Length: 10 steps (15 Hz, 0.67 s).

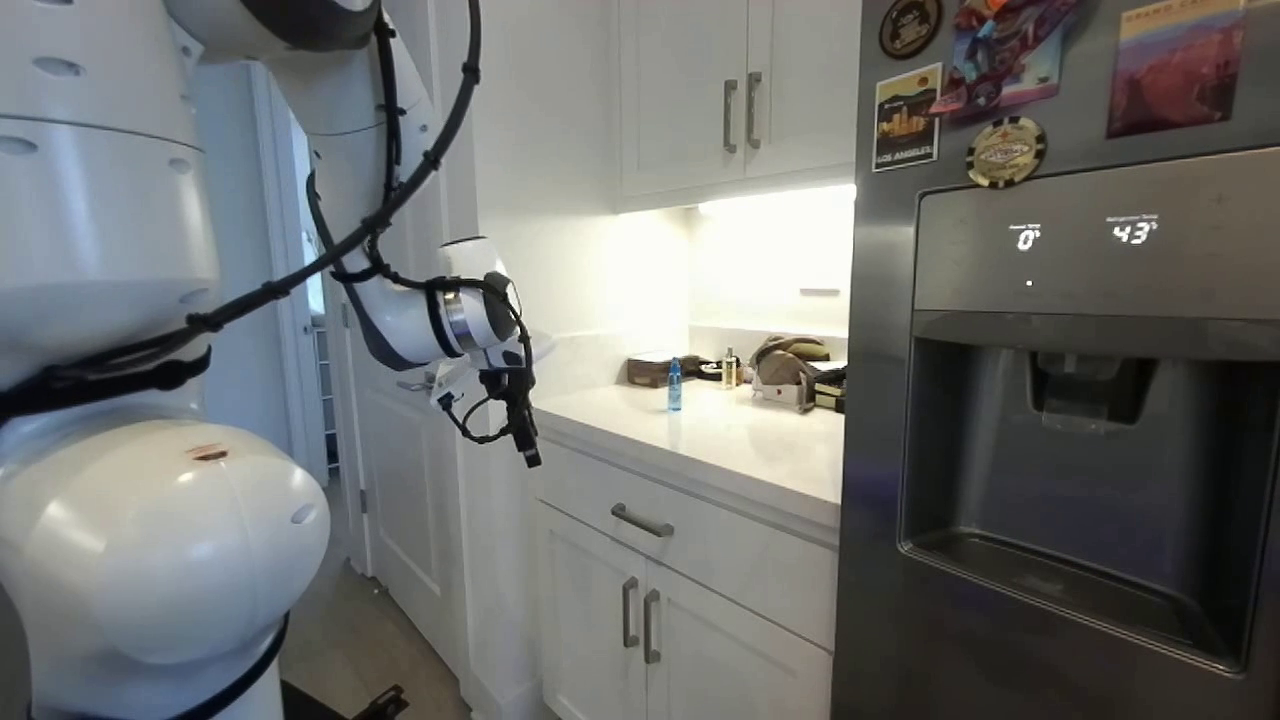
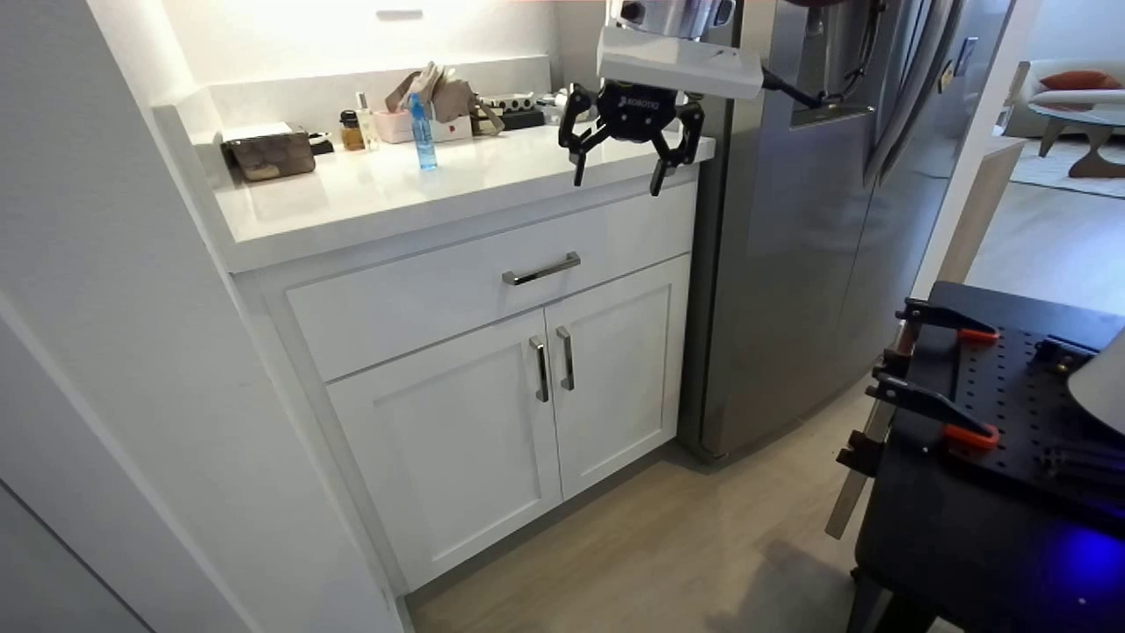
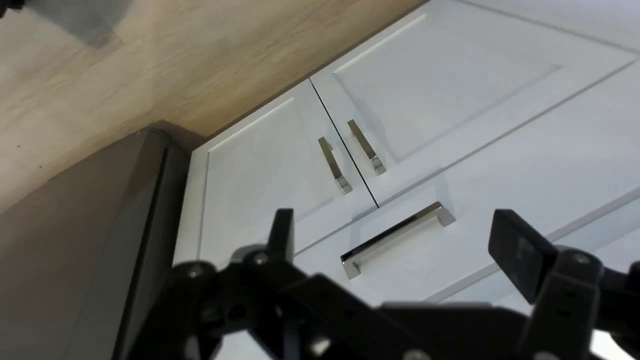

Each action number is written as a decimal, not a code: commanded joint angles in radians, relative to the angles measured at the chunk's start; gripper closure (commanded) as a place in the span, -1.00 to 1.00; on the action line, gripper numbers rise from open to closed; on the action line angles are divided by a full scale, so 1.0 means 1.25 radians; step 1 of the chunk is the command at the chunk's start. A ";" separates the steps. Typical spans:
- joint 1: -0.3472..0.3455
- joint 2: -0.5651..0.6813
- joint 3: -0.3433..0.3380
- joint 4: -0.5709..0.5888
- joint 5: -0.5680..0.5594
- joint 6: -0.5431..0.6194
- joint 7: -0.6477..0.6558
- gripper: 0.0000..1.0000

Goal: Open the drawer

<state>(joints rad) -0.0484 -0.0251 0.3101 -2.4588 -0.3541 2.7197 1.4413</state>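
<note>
We may miss the silver metal bar handle (image 3: 392, 233), because slanted before the parted, empty jaws of our black gripper (image 2: 617, 187)

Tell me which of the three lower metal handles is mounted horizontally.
The drawer handle, above both door handles: it runs horizontally, while those two stand vertically.

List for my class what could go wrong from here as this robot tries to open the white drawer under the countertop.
In the wrist view, the bar handle of the drawer slants between the fingers of the open gripper; closing unturned might catch its ends and slip.
The cabinet-door handles sit just below the drawer; a low approach could snag one.
The slim blue bottle stands on the countertop above; a jerky pull might topple it.
</note>
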 commanded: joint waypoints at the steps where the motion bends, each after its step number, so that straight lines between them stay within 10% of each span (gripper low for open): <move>1: -0.028 0.015 -0.015 0.026 -0.148 0.044 0.222 -1.00; 10: -0.032 0.028 -0.023 0.014 -0.210 0.082 0.313 -1.00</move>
<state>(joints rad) -0.0790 -0.0035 0.2892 -2.4412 -0.5585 2.7884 1.6996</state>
